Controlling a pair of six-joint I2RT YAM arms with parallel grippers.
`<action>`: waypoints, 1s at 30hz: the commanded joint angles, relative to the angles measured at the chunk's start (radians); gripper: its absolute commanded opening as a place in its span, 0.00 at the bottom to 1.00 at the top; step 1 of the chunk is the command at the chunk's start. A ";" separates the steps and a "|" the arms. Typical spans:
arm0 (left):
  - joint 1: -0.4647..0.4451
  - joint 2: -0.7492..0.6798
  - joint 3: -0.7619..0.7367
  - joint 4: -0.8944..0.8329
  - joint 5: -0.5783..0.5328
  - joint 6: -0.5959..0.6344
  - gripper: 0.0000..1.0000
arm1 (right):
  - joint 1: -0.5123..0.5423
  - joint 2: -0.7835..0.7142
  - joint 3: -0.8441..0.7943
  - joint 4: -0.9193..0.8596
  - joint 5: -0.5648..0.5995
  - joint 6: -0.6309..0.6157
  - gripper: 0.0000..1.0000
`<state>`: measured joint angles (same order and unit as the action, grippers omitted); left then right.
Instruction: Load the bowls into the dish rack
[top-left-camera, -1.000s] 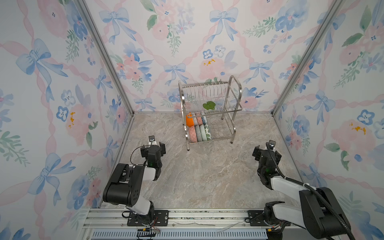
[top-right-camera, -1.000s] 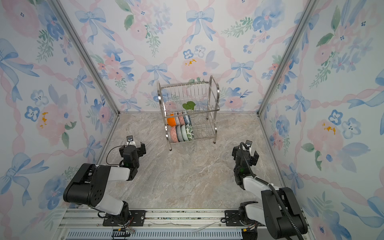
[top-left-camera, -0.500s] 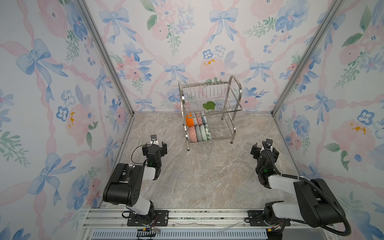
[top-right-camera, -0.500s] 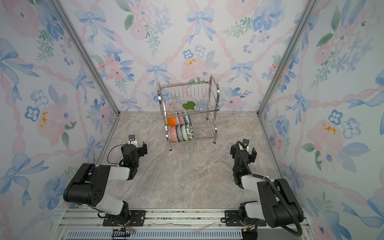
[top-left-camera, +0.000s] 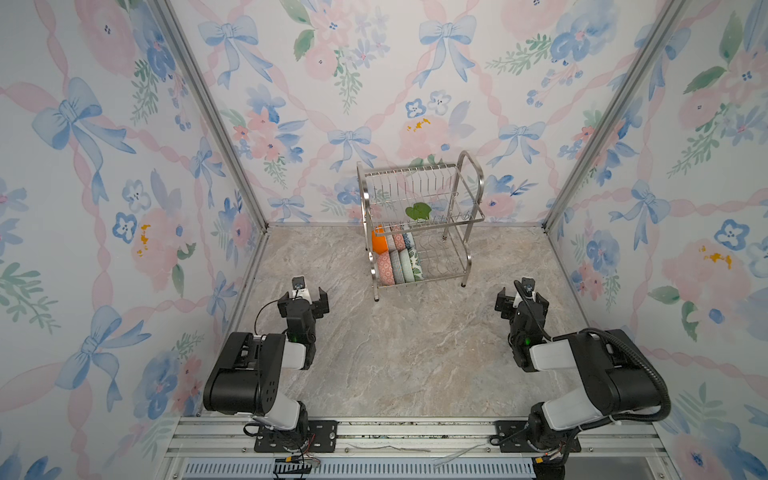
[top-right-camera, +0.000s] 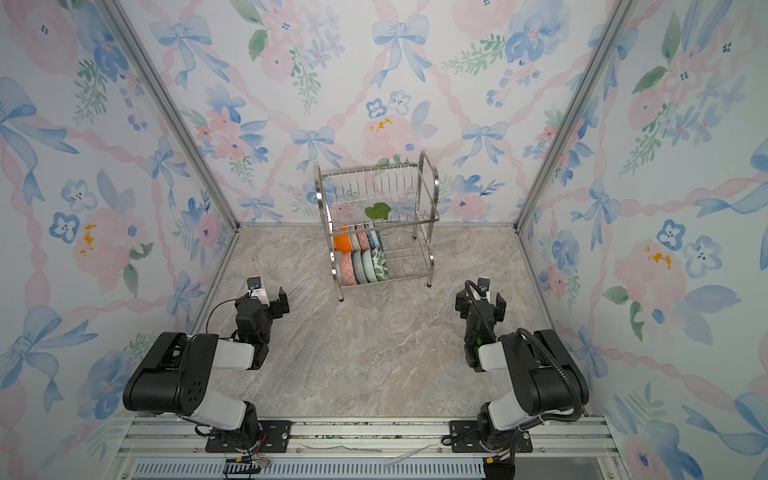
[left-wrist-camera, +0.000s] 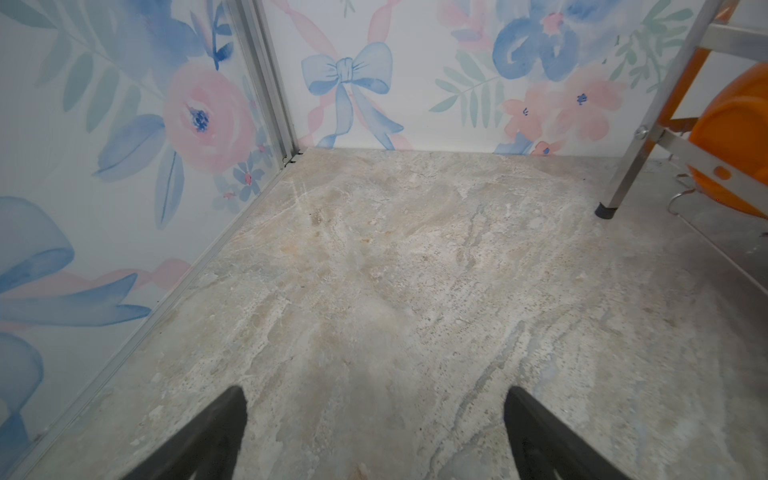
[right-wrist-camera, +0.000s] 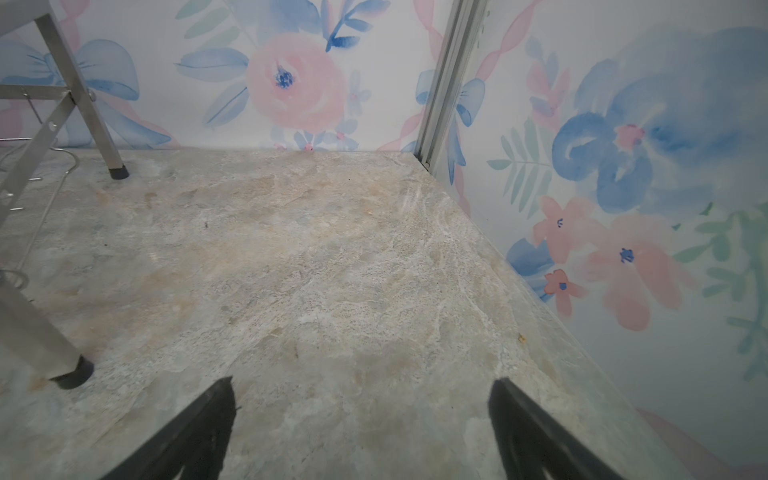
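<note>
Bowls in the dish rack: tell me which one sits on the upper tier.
The green-leaf bowl: it alone lies on the dish rack's upper tier, while the other bowls stand on edge in the lower tier.

Brightly, evenly lit, with faint soft shadows. Crisp in both top views; softer, edge-stretched in wrist views.

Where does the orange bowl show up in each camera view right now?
In a top view: orange bowl, lower tier's back row, leftmost.
In a top view: orange bowl, same spot.
Left wrist: orange bowl, partly cut off by the frame, behind a steel leg and crossbar.
Right wrist: not in it.
Shared landmark: the dish rack, whose steel legs show in all four.
</note>
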<state>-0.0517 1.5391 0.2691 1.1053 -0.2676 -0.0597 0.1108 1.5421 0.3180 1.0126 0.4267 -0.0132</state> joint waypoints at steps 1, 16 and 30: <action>0.004 0.004 -0.024 0.046 0.066 0.007 0.98 | -0.016 0.015 0.050 -0.055 -0.079 0.036 0.96; -0.013 0.009 -0.025 0.068 0.043 0.020 0.98 | -0.014 0.012 0.050 -0.051 -0.076 0.032 0.97; -0.013 0.010 -0.025 0.068 0.044 0.020 0.98 | -0.015 0.012 0.050 -0.052 -0.077 0.033 0.96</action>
<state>-0.0605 1.5459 0.2508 1.1549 -0.2199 -0.0589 0.0978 1.5452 0.3508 0.9527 0.3580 0.0078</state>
